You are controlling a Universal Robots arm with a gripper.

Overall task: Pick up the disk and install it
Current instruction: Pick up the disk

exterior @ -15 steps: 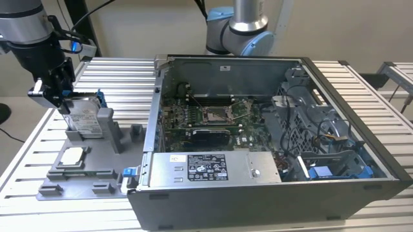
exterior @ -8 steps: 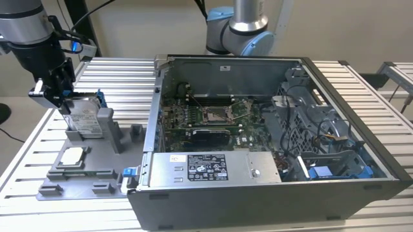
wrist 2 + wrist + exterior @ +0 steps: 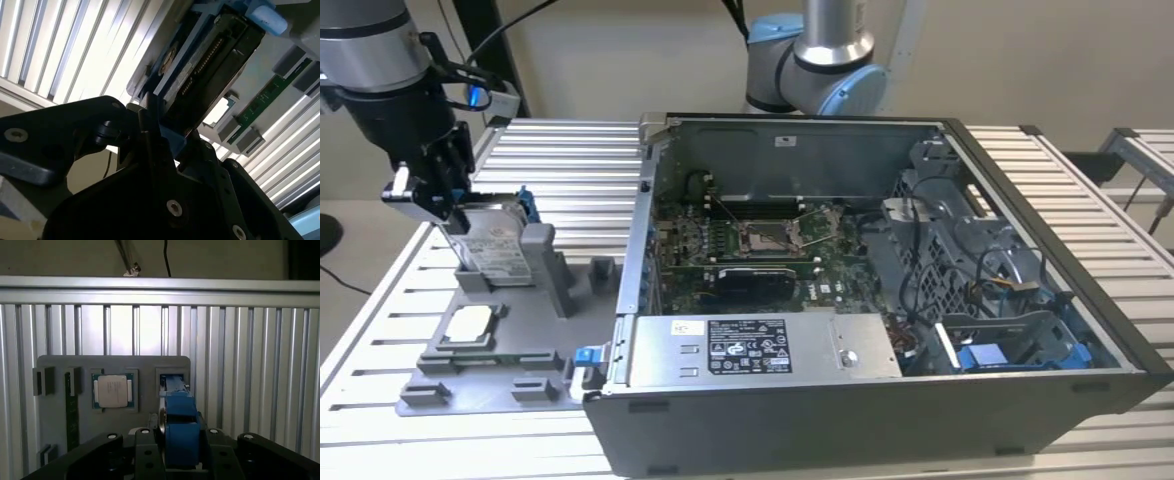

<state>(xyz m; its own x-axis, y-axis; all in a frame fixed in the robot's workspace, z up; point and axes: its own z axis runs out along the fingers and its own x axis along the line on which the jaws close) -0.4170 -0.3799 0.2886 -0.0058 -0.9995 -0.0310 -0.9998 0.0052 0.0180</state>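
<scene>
Gripper (image 3: 443, 205) clamped on top edge of the disk (image 3: 494, 240), upright in grey holder (image 3: 507, 345) on counter (image 3: 560, 160), exterior view's left. Pickup begun, apparently not lifted; install in open PC case (image 3: 881, 300) not yet done.

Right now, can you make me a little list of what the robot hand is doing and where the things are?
gripper: shut on the upper edge of the disk
disk: standing on edge in the grey holder, blue frame showing
grey holder: on the slatted table, on the exterior view's left of the computer case
processor chip: lying flat in the holder, apart from the gripper
computer case: open on top, disk not in it yet
</scene>
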